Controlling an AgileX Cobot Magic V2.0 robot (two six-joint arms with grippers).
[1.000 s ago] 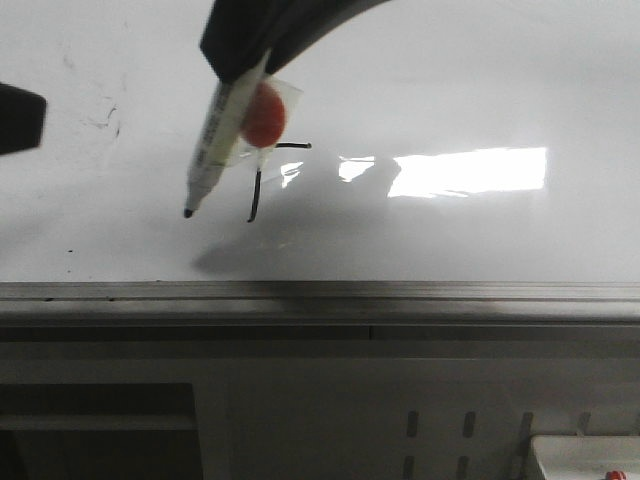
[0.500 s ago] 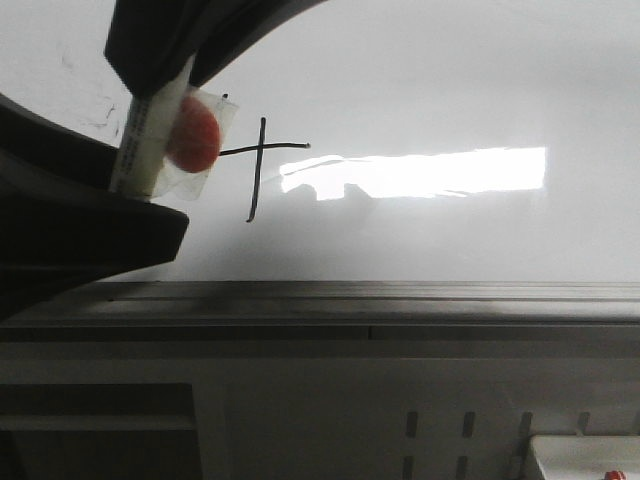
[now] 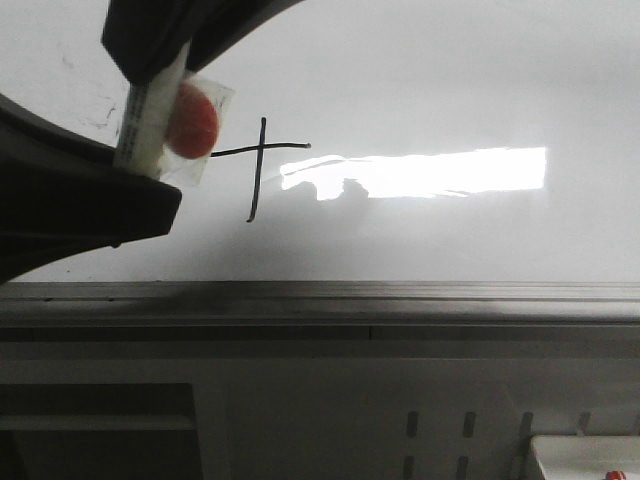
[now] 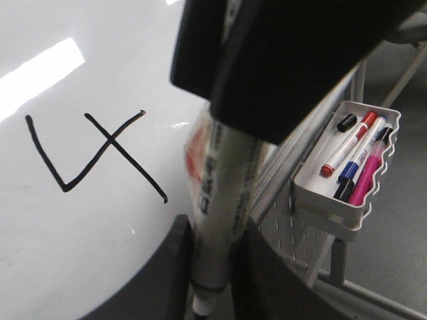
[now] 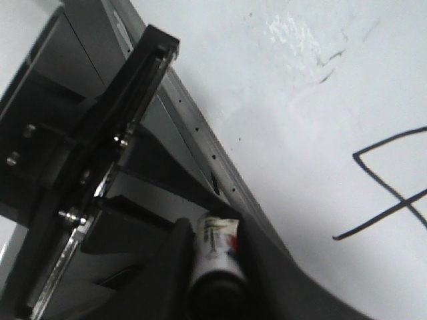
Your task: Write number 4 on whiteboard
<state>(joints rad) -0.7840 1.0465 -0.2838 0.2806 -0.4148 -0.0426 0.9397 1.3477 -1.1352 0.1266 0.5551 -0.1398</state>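
Note:
The number 4 (image 4: pixel 93 157) is drawn in thin black line on the whiteboard (image 3: pixel 450 80). In the front view only its crossbar and stem (image 3: pixel 260 170) show; the marker hides the slanted stroke. My right gripper (image 3: pixel 150 72) comes down from above, opening around the upper barrel of a white marker (image 3: pixel 145 130) with a red label. My left gripper (image 3: pixel 150 190) reaches in from the left, and its fingers (image 4: pixel 177 267) press both sides of the marker's lower barrel (image 4: pixel 217 200), tip pointing down. In the right wrist view the marker (image 5: pixel 215 250) sits between the right fingers.
The grey edge rail (image 3: pixel 400 292) runs along the board's near side. A white tray (image 4: pixel 347 167) with several coloured markers hangs on a perforated panel beside the board. Faint grey smudges (image 3: pixel 100 115) lie at the board's left. A white box corner (image 3: pixel 585 458) sits low right.
Earlier the right gripper held the marker tip near the 4's stem. It has since moved left, uncovering more of the 4, and the left gripper has come in around the marker's lower end.

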